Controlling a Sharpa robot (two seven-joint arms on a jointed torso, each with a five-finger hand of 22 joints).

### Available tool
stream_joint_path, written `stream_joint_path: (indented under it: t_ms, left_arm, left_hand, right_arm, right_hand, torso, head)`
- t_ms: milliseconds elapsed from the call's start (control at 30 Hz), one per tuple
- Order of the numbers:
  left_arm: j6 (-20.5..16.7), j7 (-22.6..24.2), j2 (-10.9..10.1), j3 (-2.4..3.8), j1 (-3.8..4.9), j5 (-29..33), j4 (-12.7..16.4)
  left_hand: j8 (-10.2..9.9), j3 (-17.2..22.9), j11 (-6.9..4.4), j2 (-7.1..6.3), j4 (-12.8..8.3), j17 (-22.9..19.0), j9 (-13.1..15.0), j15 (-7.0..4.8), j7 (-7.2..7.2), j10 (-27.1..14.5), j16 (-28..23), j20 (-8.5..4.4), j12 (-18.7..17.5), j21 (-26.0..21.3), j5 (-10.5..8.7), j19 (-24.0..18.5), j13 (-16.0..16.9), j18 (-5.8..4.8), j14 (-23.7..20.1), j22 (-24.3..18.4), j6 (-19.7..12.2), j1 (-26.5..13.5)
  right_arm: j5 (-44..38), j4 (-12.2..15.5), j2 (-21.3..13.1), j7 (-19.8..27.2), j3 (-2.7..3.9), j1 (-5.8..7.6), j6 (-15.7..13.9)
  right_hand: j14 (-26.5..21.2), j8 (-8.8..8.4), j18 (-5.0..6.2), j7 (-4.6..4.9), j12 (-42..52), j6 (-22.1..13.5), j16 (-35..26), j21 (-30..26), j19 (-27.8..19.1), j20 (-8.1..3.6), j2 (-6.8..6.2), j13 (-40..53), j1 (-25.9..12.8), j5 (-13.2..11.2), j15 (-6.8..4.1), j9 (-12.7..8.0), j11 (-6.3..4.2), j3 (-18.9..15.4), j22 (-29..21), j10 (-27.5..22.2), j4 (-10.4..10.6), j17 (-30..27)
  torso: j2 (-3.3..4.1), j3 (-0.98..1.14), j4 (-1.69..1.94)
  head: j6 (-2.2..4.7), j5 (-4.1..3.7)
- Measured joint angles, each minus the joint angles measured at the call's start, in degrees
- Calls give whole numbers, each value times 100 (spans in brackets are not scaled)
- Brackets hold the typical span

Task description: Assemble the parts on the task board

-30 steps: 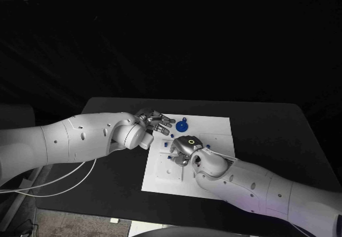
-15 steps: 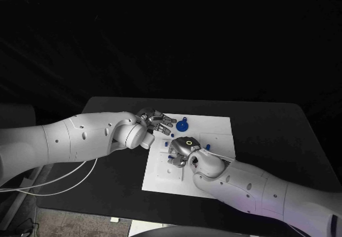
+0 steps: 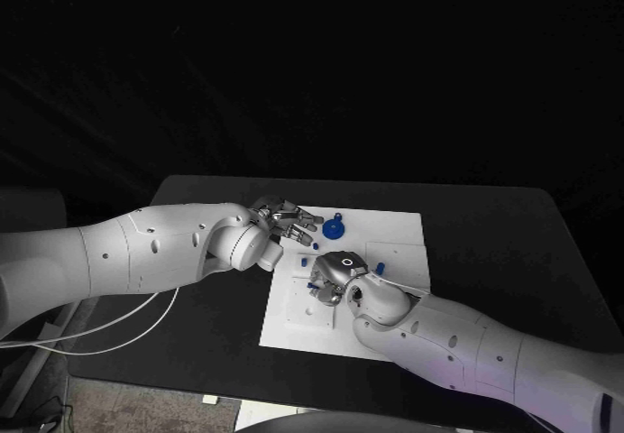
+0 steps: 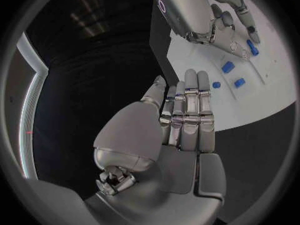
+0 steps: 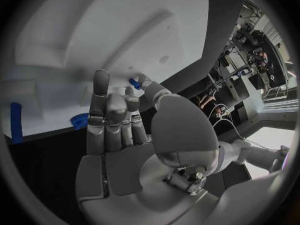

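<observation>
Black surface [image 3: 494,234], dark room behind, white task board [image 3: 390,236] centred on it. Head view: left hand [image 3: 289,221] hangs at the board's far-left corner, just beside a round blue part [image 3: 334,229]; right hand [image 3: 333,275] sits low over mid-board, a small blue part [image 3: 380,267] just beside it. Left wrist view: left hand [image 4: 181,120] flat, fingers straight and side by side, holding nothing; several loose blue parts [image 4: 228,67] lie near the right hand [image 4: 206,15]. Right wrist view: right hand [image 5: 115,117] fingers partly curled, a blue part [image 5: 134,83] at the fingertips; pinched or merely touched, can't tell. Risk: hands work close together, so either could nudge loose parts or skew one during seating.
</observation>
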Motion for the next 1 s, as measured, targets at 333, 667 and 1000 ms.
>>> stream_joint_path:
  t_ms: [333, 667, 1000]
  left_arm:
    - [3, -8, 4, 0, 1, -9, 1]
    - [11, -21, 11, 0, 1, -31, 3]
    - [19, -28, 16, 0, 1, -47, 4]
  left_hand:
    - [0, -19, 20, 0, 19, -1, 0, 0, -21, -21, 0, 0, 0, -26, 0, 0, 0, 0, 0, -7, -21, 0]
    - [0, -19, 20, 0, 19, -1, 0, 0, -21, -21, 0, 21, 0, -26, 0, 21, 0, 0, 0, -7, -21, 0]
    - [0, -19, 20, 0, 19, -2, 0, -21, -21, -20, 0, 21, 0, -26, 0, 21, 0, 0, -21, -6, -21, 0]
  right_arm:
    - [6, -79, 51, 8, 8, -4, 1]
    - [8, -145, 88, 9, 9, -7, -44]
    - [4, -174, 108, -15, 1, -17, -133]
  right_hand:
    - [0, 0, -1, -30, 0, 80, 0, 0, 0, 0, 180, 21, -61, 0, 0, 2, 0, 480, 65, 1, -108, 16]
    - [0, 2, 0, -53, 0, 208, 0, 35, 0, 0, 181, 49, -153, 0, 0, -2, -17, 669, 156, 17, -294, 41]
    - [21, -1, 0, -94, 0, 463, 0, 34, 0, 0, 220, 44, -114, 0, -21, 6, -53, 585, 204, 53, -408, 49]
  torso:
    - [-2, 5, -4]
    - [-1, 4, -4]
    - [-3, -3, -6]
  head:
    - [-16, -6]
    - [-34, -12]
    - [-37, -6]
